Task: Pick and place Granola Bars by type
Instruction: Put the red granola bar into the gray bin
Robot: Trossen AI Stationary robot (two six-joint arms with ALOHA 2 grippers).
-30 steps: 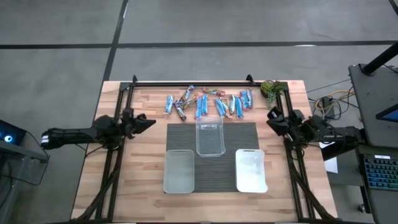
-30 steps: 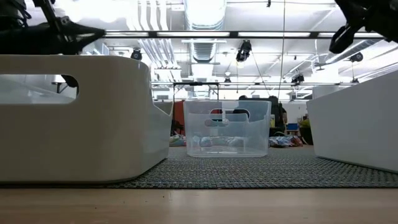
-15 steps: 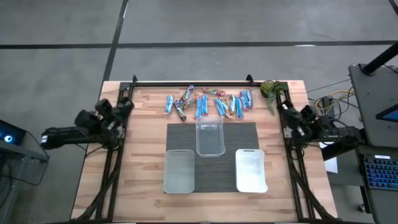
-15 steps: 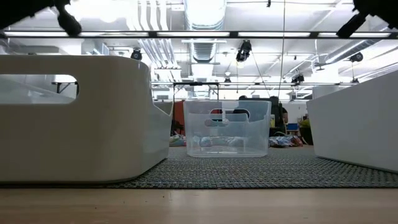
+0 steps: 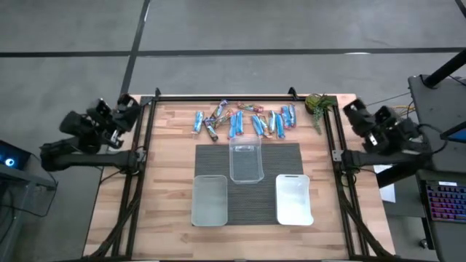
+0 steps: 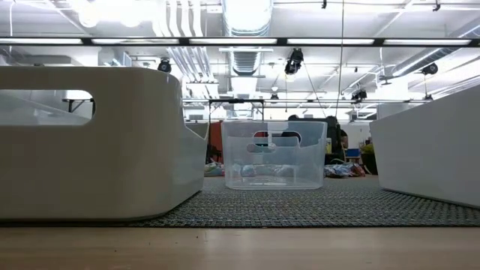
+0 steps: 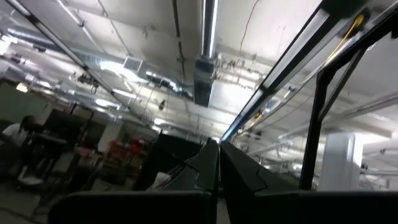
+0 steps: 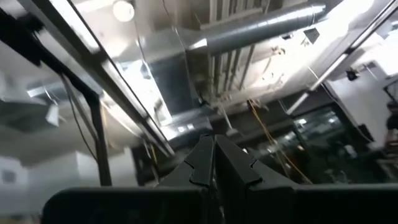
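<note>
Through my left wrist camera I see the left claw point(image 7: 217, 163) pointing up toward the ceiling, its two dark fingers point(image 7: 200, 167) pressed together with only a thin seam between them and nothing held. Behind them runs a long ceiling duct point(image 7: 206, 59) with pipes and bright light strips alongside. A dark frame bar point(image 7: 292, 57) crosses diagonally, with an upright post point(image 7: 314, 127) dropping from it. Far off sits a person point(image 7: 17, 134) in a white top, beside dark furniture.
</note>
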